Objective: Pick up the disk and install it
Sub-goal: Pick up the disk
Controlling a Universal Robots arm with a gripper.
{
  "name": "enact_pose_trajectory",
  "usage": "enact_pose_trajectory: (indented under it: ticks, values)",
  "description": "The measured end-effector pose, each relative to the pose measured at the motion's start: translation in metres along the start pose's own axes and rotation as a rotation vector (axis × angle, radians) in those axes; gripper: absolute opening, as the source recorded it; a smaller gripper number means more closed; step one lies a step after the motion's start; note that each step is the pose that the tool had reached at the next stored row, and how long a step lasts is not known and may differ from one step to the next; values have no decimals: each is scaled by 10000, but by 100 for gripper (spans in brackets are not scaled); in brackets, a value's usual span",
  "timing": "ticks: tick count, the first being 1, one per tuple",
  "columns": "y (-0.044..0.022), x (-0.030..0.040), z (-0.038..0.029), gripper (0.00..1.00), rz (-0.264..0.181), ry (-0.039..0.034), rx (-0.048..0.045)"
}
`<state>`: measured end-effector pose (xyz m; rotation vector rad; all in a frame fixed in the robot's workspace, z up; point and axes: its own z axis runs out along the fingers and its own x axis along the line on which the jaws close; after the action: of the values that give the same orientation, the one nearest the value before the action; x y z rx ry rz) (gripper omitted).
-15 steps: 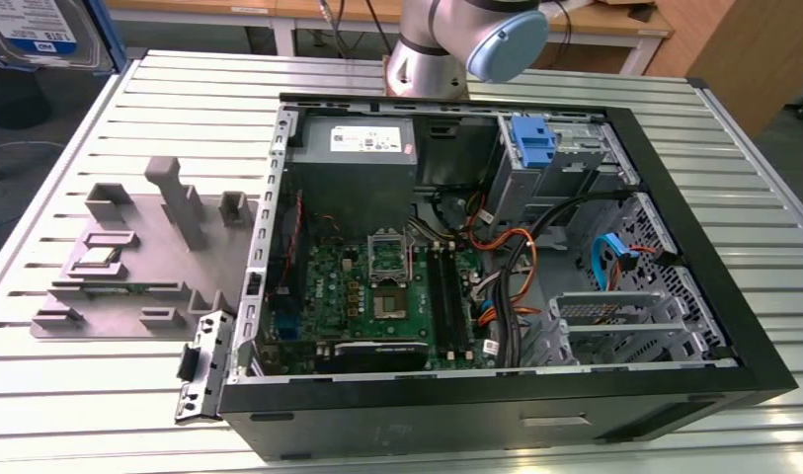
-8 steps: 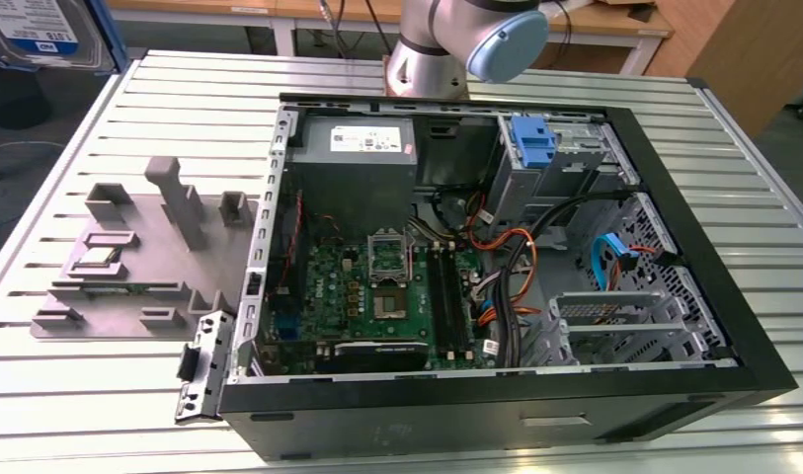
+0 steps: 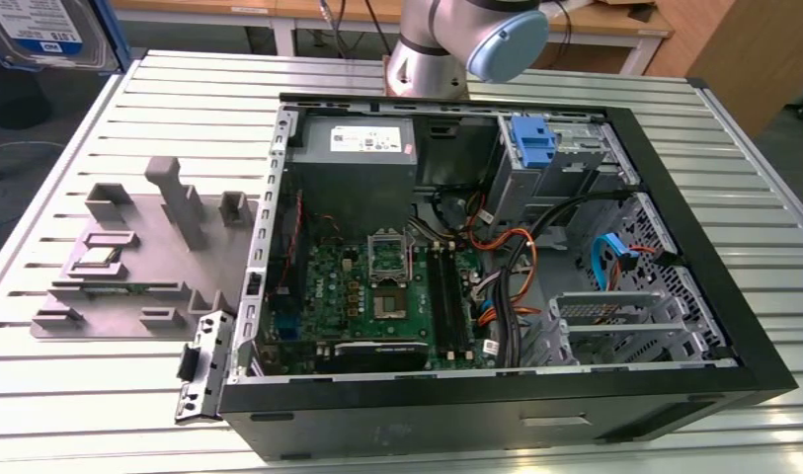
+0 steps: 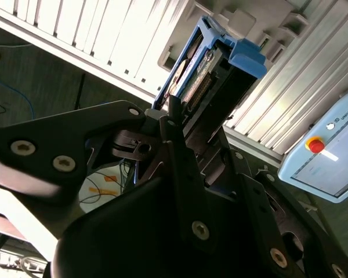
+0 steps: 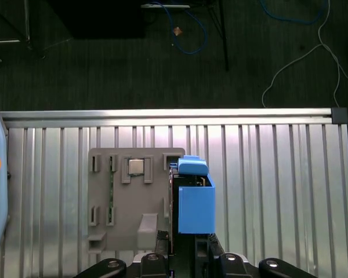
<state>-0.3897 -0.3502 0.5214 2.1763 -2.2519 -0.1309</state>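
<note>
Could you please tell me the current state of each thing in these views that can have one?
gripper: shut on the disk.
disk: clamped in the gripper, up off the table, outside the case, not yet installed.
computer case: lying on its side on the table, side panel off, inside exposed.
grey fixture: lying flat on the table beside the case.

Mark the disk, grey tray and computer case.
disk (image 5: 196,208): first wrist view, blue carrier frame.
grey tray (image 3: 112,311): exterior view, flat base.
computer case (image 3: 441,420): exterior view, black near wall.
</note>
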Motion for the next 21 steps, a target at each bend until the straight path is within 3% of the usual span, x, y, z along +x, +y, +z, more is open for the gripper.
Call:
enact_pose_trajectory:
  ticks: [21]
  values:
    - [-88,-3,-5,35,0,0,0]
